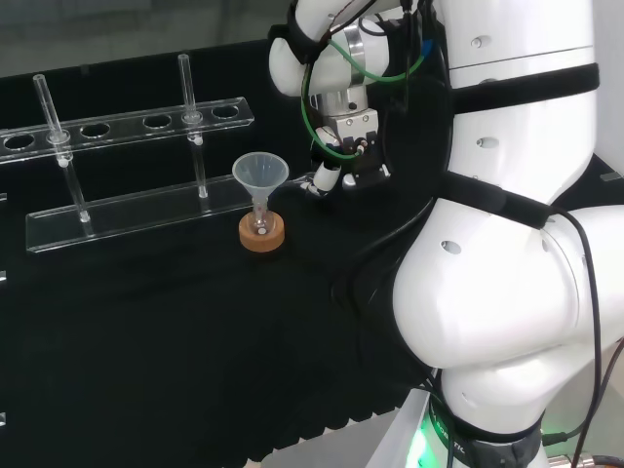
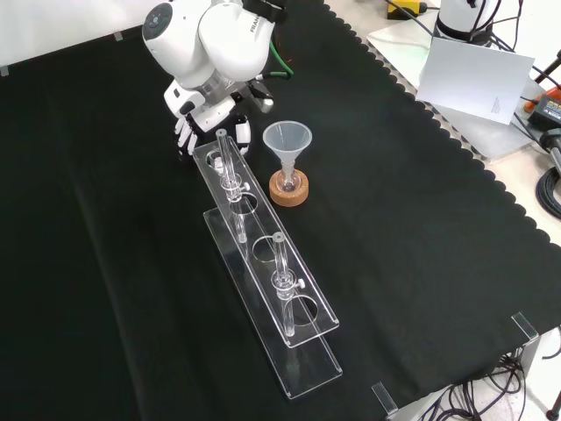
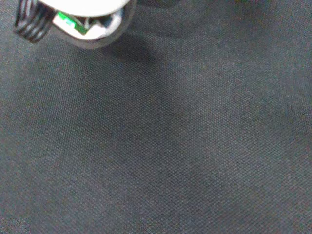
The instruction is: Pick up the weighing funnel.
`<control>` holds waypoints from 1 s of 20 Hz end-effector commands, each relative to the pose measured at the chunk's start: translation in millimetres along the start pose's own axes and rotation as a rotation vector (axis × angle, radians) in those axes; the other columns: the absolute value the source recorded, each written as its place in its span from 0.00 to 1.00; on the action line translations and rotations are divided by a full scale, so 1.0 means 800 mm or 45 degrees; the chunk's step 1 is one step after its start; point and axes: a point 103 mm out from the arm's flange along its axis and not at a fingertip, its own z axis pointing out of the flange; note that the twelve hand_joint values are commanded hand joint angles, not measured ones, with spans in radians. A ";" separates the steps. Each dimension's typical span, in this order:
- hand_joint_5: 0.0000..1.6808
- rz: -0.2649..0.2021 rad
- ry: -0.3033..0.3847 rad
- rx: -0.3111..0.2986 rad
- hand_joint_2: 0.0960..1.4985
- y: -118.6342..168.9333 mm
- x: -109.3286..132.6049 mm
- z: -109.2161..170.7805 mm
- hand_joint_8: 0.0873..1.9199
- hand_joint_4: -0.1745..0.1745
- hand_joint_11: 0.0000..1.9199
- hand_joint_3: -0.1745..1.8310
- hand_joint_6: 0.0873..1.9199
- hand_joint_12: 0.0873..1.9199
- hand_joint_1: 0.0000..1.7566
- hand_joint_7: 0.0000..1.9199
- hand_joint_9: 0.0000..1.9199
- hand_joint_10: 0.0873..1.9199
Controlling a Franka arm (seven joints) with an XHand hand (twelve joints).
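One black cloth [image 2: 421,263] with a scalloped edge covers the bench, and past that edge in the front view lie a white card [image 2: 473,79] and some cables [image 2: 548,175]. Two clear tubes [image 2: 230,171] [image 2: 282,281] stand upright in a long clear rack [image 2: 311,368], and just beside it the funnel [image 2: 287,140] stands mouth up, its stem in a small flask [image 2: 288,181] on a cork ring [image 2: 289,195]. At the rack's far end the hand [image 2: 195,123] hangs low over the cloth, near the funnel but apart from it; it is partly open, grasping nothing.
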 end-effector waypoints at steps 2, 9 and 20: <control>0.40 -0.002 0.000 -0.008 0.32 0.002 0.004 0.002 0.35 0.42 0.25 0.42 0.46 0.66 0.53 0.22 0.35 0.26; 0.39 0.004 -0.007 -0.006 0.33 0.003 0.004 0.002 0.35 0.42 0.25 0.42 0.46 0.66 0.53 0.22 0.35 0.26; 0.40 -0.005 0.003 -0.004 0.33 0.011 -0.002 0.008 0.35 0.42 0.25 0.43 0.47 0.66 0.53 0.22 0.35 0.26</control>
